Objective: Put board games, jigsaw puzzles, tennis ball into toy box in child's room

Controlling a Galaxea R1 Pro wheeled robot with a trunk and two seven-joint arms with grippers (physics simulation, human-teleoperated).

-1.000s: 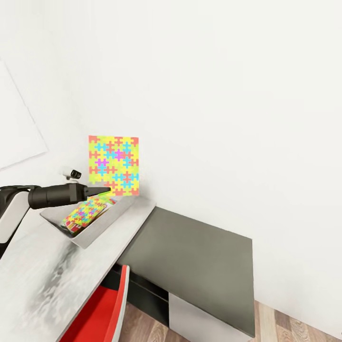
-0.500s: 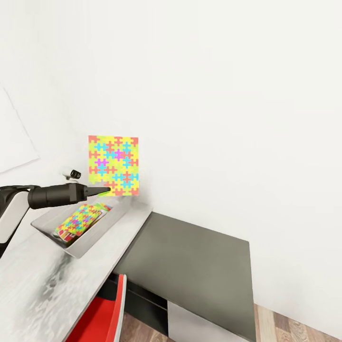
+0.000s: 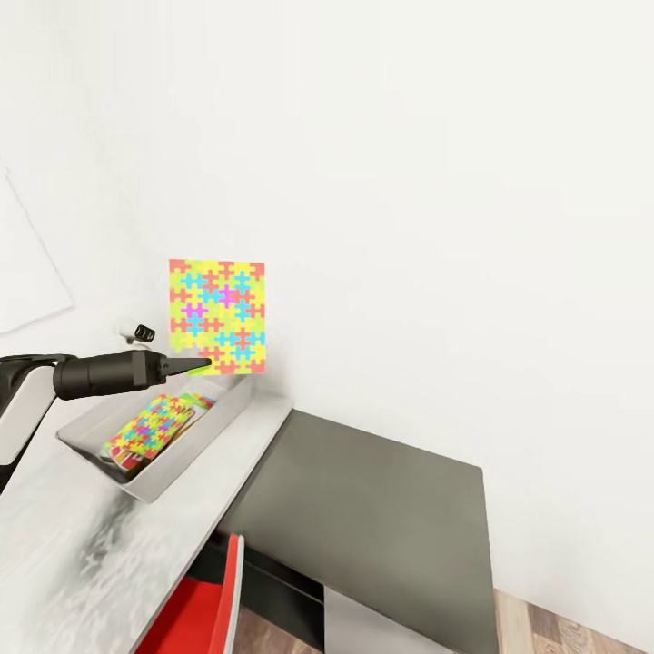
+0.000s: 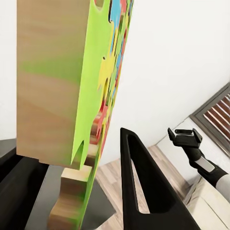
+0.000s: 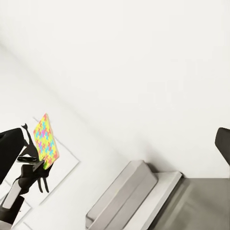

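Observation:
My left gripper is shut on the lower edge of a jigsaw puzzle, holding the board upright above the far rim of the toy box. The second jigsaw puzzle lies flat inside the box on top of colourful board games. In the left wrist view the held puzzle is edge-on beside one black finger. My right gripper hangs far off, open, with one fingertip at the picture's edge. The right wrist view has the held puzzle and the toy box at a distance.
The table's pale grey top carries the box; its dark grey corner section adjoins on the right. A red chair is tucked under the table's front edge. A white wall stands close behind, and wood floor lies at lower right.
The view has shifted a little, so the toy box and table sit further left and lower in the picture. The held puzzle and left gripper keep their place in view.

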